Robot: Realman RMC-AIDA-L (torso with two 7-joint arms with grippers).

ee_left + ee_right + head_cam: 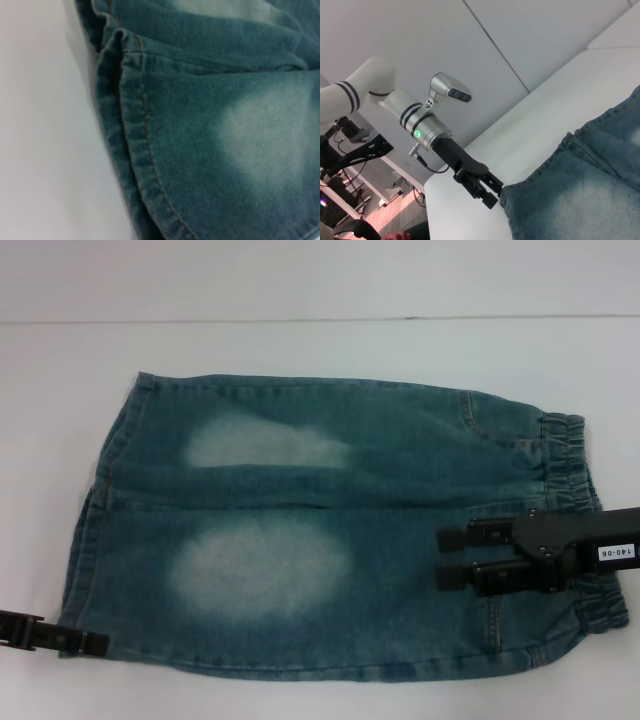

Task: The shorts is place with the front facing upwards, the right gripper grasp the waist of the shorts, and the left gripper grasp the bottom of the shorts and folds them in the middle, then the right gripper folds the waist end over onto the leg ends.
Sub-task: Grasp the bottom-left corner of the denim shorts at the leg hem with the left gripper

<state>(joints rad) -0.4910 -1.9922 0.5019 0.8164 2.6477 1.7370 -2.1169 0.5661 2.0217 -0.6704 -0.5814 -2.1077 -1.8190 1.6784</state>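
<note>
The shorts [330,530] lie flat on the counter [320,350]. The right gripper [452,558], fingers apart, hovers by the waist [575,500]; the left gripper [92,643] meets the hem, its grip unclear. The left must clamp next.

Shorts [330,530] blue-green denim with two pale faded patches, orange hem stitching; both grippers black; table [300,350] white.

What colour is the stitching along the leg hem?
Orange-brown thread on the blue-green leg hem, clearest in the left wrist view.

Matt, coarse denim shorts [330,540] on a smooth white table [300,350].
</note>
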